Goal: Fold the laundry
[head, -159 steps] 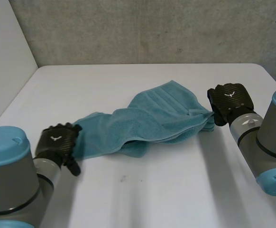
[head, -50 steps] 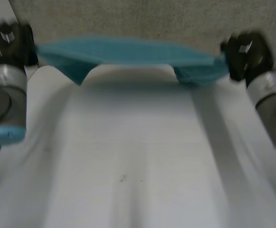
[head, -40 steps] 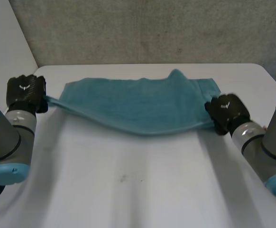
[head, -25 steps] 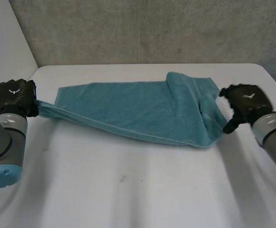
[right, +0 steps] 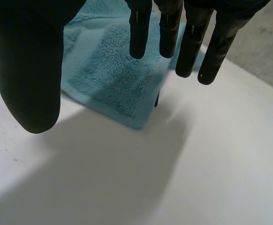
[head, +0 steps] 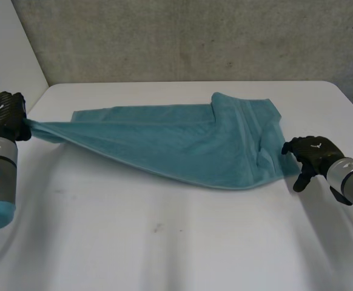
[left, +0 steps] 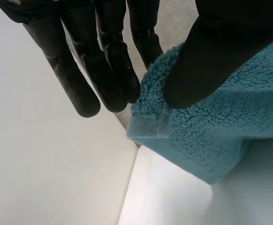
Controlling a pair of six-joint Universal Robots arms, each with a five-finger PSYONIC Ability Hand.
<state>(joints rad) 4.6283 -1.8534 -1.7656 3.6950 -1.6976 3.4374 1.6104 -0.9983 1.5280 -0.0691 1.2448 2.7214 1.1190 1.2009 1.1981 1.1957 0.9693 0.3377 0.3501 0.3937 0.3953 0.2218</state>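
A teal towel (head: 176,139) lies stretched across the far half of the white table (head: 182,242), its right end doubled over in a loose fold. My left hand (head: 3,115) is at the table's left edge, shut on the towel's left corner (left: 174,117), which is pinched between the thumb and the fingers (left: 103,70) in the left wrist view. My right hand (head: 313,154) hovers just off the towel's right end, open, holding nothing. In the right wrist view its straight fingers (right: 174,33) hang above the towel's near right corner (right: 117,89).
A grey wall (head: 194,36) runs behind the table's far edge and a pale panel (head: 6,54) stands at the far left. Bare tabletop stretches from the towel to the near edge.
Both hands swung the towel up, then laid it flat. The right hand let go of the right end and drew back toward the near right. The left hand pulled its corner further left.
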